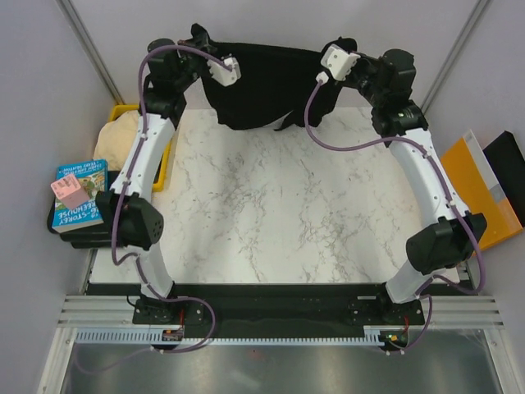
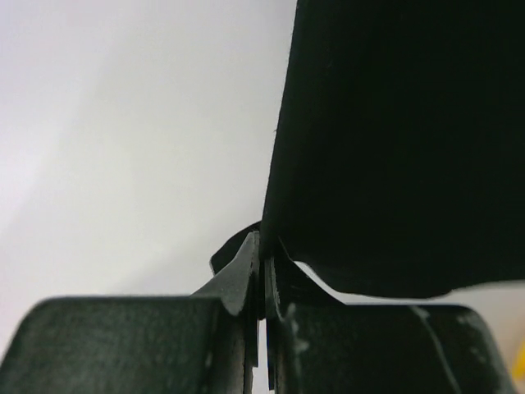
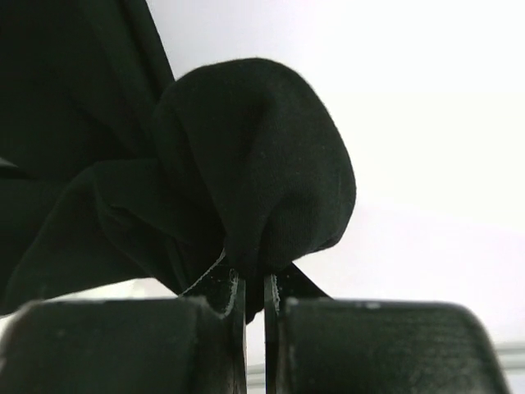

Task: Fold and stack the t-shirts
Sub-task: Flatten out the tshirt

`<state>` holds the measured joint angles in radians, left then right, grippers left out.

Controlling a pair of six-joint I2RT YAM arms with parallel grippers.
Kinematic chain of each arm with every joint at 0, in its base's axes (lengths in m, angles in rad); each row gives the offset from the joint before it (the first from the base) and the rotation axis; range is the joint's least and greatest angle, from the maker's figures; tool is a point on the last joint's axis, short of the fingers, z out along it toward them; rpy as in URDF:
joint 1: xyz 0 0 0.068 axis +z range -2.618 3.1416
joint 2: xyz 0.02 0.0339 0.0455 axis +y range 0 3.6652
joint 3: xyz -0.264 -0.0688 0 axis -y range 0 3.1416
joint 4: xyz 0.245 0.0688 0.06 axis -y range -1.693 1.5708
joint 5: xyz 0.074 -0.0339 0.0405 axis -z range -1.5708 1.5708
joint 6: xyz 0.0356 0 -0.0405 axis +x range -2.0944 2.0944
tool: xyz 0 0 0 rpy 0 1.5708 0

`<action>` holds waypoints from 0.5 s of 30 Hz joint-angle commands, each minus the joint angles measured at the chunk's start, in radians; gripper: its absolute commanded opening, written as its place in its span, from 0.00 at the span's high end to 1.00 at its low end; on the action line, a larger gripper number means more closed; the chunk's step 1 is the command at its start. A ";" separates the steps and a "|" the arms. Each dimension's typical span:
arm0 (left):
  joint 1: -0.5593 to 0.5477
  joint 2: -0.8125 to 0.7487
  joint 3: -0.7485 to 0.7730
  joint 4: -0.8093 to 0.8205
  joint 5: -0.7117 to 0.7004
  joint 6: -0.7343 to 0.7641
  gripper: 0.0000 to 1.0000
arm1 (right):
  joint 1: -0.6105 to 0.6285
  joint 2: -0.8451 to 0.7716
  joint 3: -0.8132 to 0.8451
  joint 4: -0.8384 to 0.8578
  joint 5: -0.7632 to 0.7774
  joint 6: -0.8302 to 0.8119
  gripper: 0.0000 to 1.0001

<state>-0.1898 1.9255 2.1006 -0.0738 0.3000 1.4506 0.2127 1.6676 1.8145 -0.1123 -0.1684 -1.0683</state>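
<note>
Jaws of the left gripper (image 2: 262, 283) and right gripper (image 3: 254, 287) clamp a black t-shirt (image 1: 262, 82) above the far edge of the tabletop (image 1: 271, 213).

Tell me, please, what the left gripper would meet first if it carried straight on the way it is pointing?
The black t-shirt it is shut on: the left gripper pinches its edge, and cloth rises ahead. Past that, only a pale surface, probably the back wall; depth is unclear.

White links (image 1: 148, 152), black joints (image 1: 135, 222), black jaws, purple cables (image 1: 306, 115) (one per arm)
</note>
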 commanded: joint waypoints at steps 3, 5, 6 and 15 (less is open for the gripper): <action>0.145 -0.422 -0.320 -0.291 0.181 -0.075 0.98 | -0.107 -0.304 -0.096 -0.452 -0.143 -0.030 1.00; 0.167 -0.521 -0.381 -0.348 0.229 -0.071 0.98 | -0.117 -0.371 -0.081 -0.484 -0.141 -0.012 1.00; 0.171 -0.546 -0.402 -0.350 0.234 -0.087 0.98 | -0.121 -0.387 -0.049 -0.493 -0.134 -0.015 1.00; 0.187 -0.504 -0.383 -0.230 0.202 -0.125 0.98 | -0.173 -0.345 -0.030 -0.379 -0.120 -0.033 0.94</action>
<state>-0.0917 1.3399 1.7084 -0.3481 0.6872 1.3312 0.1631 1.2533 1.8046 -0.5072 -0.4534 -1.0477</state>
